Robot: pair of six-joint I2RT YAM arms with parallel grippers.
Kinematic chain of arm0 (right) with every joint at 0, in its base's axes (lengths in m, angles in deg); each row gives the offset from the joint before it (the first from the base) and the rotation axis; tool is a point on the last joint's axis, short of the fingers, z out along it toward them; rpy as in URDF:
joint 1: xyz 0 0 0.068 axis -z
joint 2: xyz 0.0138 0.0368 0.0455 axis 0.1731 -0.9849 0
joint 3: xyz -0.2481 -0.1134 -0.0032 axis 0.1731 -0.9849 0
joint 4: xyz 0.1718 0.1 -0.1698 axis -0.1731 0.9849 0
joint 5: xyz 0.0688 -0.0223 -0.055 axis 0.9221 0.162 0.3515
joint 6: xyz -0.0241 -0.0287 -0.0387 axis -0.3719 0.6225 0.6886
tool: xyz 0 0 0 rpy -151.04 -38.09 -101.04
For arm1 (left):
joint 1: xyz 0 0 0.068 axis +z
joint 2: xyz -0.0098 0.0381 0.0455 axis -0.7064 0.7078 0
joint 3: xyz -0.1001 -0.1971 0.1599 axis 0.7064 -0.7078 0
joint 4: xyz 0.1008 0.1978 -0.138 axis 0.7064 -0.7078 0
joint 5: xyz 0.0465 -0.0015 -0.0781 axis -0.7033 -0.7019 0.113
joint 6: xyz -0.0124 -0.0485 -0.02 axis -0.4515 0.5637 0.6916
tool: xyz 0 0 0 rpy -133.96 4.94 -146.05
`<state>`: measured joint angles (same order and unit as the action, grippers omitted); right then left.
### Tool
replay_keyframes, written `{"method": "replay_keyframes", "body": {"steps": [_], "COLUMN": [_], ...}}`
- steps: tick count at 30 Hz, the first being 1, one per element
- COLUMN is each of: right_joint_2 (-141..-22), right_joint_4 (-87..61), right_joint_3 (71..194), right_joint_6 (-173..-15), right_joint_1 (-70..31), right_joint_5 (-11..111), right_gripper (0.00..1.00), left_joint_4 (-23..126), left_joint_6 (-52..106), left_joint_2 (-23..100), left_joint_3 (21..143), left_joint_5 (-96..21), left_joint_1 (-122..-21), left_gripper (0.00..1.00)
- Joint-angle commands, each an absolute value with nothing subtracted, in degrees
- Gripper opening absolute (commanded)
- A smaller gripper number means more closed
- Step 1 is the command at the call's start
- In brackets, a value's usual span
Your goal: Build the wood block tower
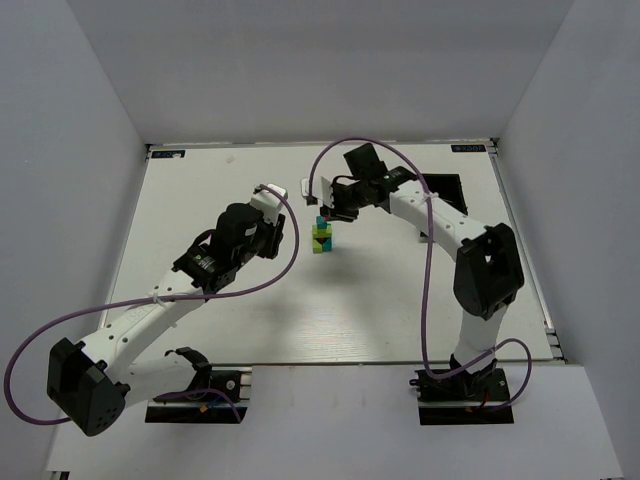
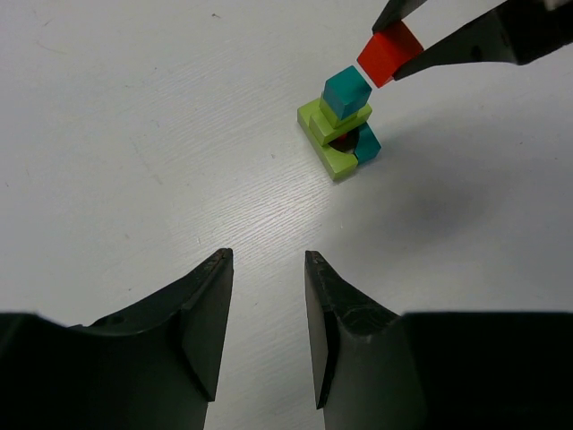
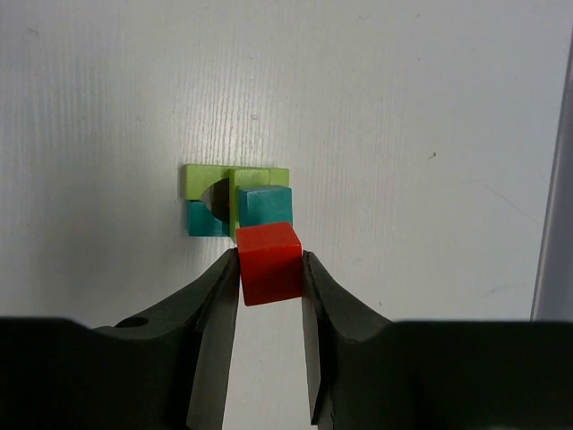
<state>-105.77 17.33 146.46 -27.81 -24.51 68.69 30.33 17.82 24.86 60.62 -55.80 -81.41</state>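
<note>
The wood block tower (image 1: 321,238) stands on the white worktop (image 1: 400,310) (teal cube on top, lime and teal pieces below). The right pincer (image 3: 269,258) clamps a red cube (image 3: 269,269) just above and beside the tower's top. The left pincer (image 2: 269,262), jaws apart and empty, hangs near the tower, facing it.

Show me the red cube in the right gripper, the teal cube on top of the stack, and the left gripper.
Small red wooden cube (image 3: 269,264): right wrist view, its facing side.
Top teal-blue wooden cube (image 2: 347,88): left wrist view, upper face.
Left gripper (image 2: 267,260): left wrist view, midway between fingertips.
</note>
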Motion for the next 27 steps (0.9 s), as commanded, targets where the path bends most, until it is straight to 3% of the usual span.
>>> {"method": "replay_keyframes", "body": {"steps": [1, 27], "right_joint_2": [-108.0, -113.4], "right_joint_4": [21.7, 23.0], "right_joint_3": [152.5, 157.5], "right_joint_6": [-29.0, -29.6], "right_joint_1": [-25.4, -27.5], "right_joint_5": [67.6, 64.4], "right_gripper": [0.21, 0.25], "left_joint_4": [30.7, 30.7], "left_joint_6": [18.0, 18.0], "left_joint_2": [24.2, 24.2], "left_joint_3": [60.0, 60.0], "left_joint_5": [-56.1, -56.1], "left_joint_1": [-81.1, -81.1], "left_gripper": [0.49, 0.5]}}
